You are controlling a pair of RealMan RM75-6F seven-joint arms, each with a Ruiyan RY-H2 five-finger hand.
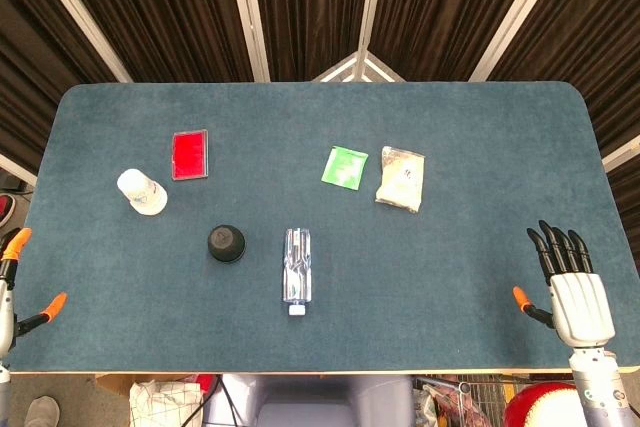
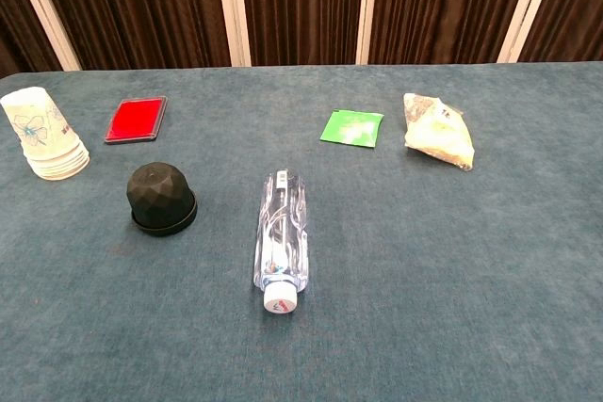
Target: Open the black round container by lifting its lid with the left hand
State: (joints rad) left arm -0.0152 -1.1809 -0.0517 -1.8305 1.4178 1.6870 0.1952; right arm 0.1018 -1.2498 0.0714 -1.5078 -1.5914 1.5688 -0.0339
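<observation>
The black round container [image 1: 226, 243] stands left of the table's middle with its faceted domed lid [image 2: 160, 193] on, sitting on a low black base. My left hand [image 1: 12, 285] shows only in part at the far left edge of the head view, well left of the container, with orange-tipped fingers spread and nothing in them. At the front right edge of the table my right hand [image 1: 573, 282] hovers above the top with straight fingers, holding nothing. Neither hand appears in the chest view.
A clear water bottle [image 1: 297, 265] lies on its side just right of the container. A stack of paper cups [image 1: 142, 192] and a red flat box [image 1: 190, 154] lie behind it to the left. A green sachet [image 1: 345, 166] and a pale packet [image 1: 401, 178] lie at mid-right.
</observation>
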